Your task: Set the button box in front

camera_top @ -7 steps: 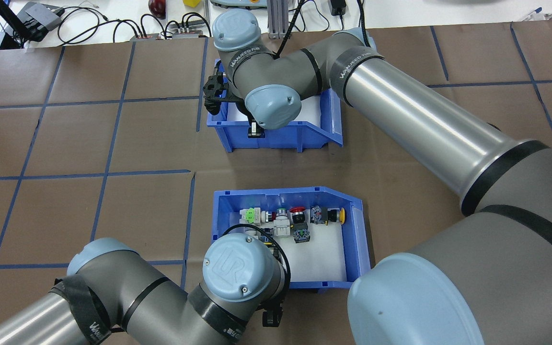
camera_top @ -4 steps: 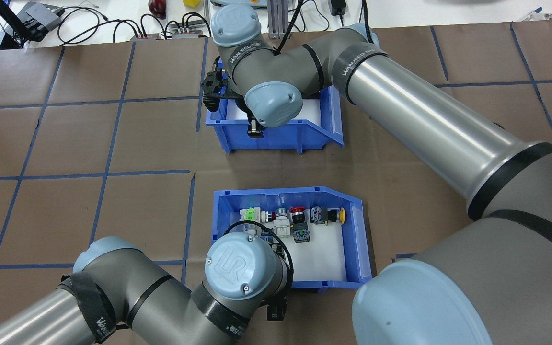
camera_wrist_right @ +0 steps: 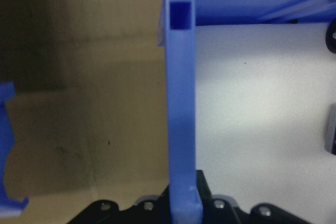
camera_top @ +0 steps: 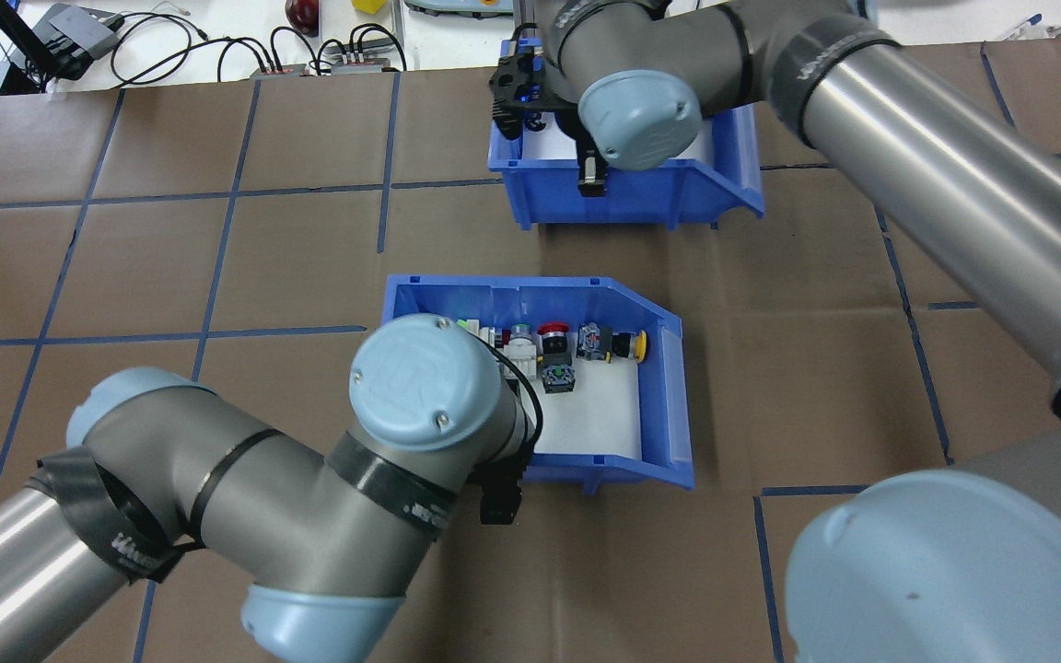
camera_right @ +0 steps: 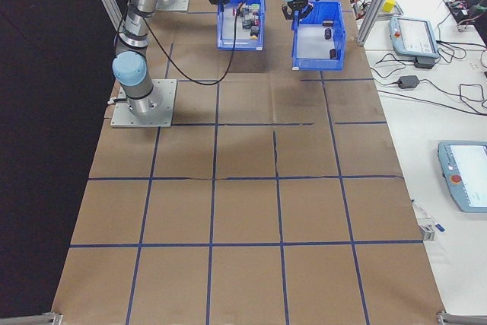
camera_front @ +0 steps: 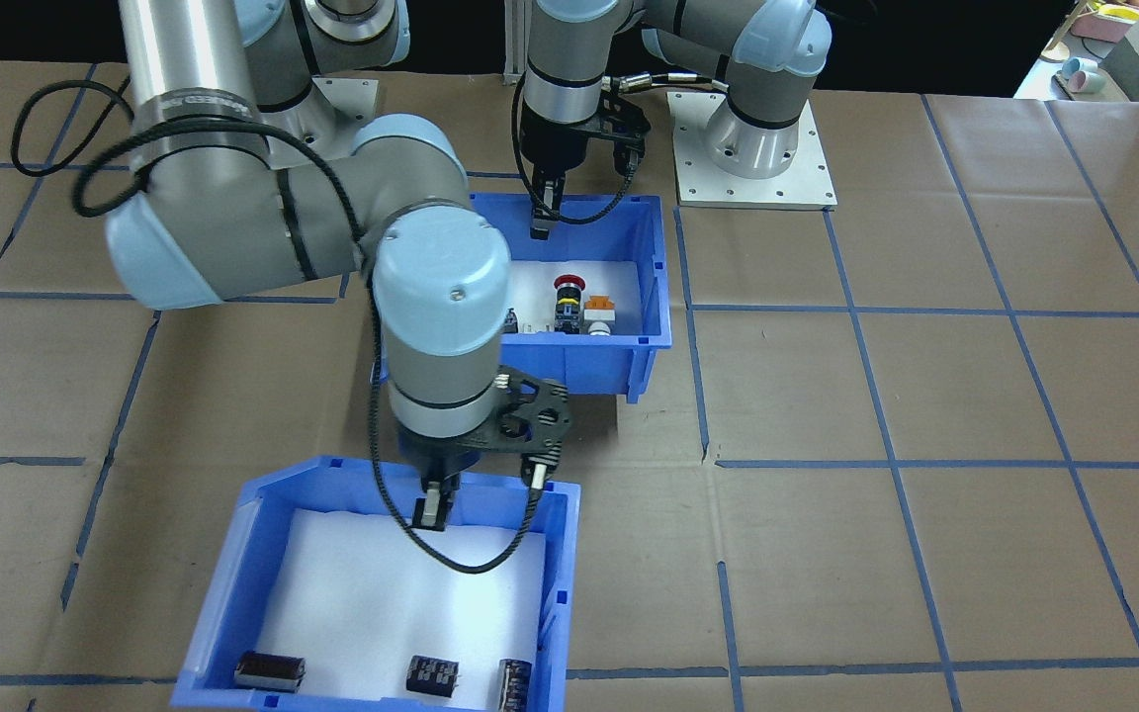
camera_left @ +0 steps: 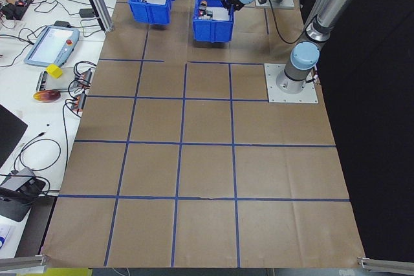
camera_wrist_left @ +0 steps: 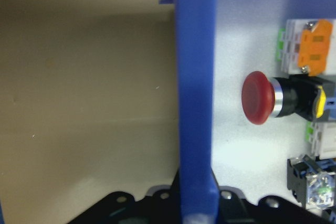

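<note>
The button box [camera_top: 606, 473], a blue bin with a white foam liner, holds a red mushroom button [camera_top: 551, 329] and other small switches. It sits mid-table in the overhead view. My left gripper [camera_top: 500, 502] is shut on its near wall, and the wrist view shows that wall [camera_wrist_left: 195, 103] running between the fingers. The other blue bin [camera_top: 650, 198], with black capacitors [camera_front: 431, 677], is farther out and to the right. My right gripper [camera_top: 591, 177] is shut on its near wall [camera_wrist_right: 181, 103]. Both bins look raised off the table.
Brown paper with a blue tape grid covers the table. Cables and small devices [camera_top: 346, 60] line the far edge. Teach pendants [camera_right: 415, 36] lie on the white side bench. The arm base plate [camera_front: 752, 148] stands close behind the button box.
The left arm has carried the button box away from the robot and slightly left. The right arm has swung the capacitor bin to the right and farther out. Both grips are unchanged.
</note>
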Controlling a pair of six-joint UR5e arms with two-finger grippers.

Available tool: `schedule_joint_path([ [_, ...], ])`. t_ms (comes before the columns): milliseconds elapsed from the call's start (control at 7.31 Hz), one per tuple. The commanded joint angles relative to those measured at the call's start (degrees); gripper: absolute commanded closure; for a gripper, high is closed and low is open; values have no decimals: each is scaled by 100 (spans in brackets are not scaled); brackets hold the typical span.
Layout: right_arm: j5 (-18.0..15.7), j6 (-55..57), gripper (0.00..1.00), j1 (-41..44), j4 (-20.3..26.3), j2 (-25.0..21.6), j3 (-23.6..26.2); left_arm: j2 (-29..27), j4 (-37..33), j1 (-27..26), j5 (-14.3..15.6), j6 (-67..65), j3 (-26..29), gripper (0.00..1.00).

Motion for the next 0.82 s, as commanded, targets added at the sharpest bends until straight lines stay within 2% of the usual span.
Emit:
schedule_joint_path([
  [0,40,-1147,95,-881,-67,-753,882,-140,-108,949,-12,1047,218,100],
  [137,75,-1682,95,-1259,-94,-1106,1348,-324,-116,1162,-29,1208,532,100],
  [274,153,-2183,95,-1645,-94,-1431,1701,-891,-116,1173,-21,1201,1031,100],
  [410,372,-2588,95,-2006,-77,-1756,1992,-1488,-108,1164,-38,1183,1646,100],
  [547,383,-2758,95,-2201,-51,-2047,2308,-2060,-64,1129,-186,1174,2252,100],
  [684,374,-2829,95,-2246,-16,-2302,2616,-2614,-12,1094,-509,1105,2754,100],
])
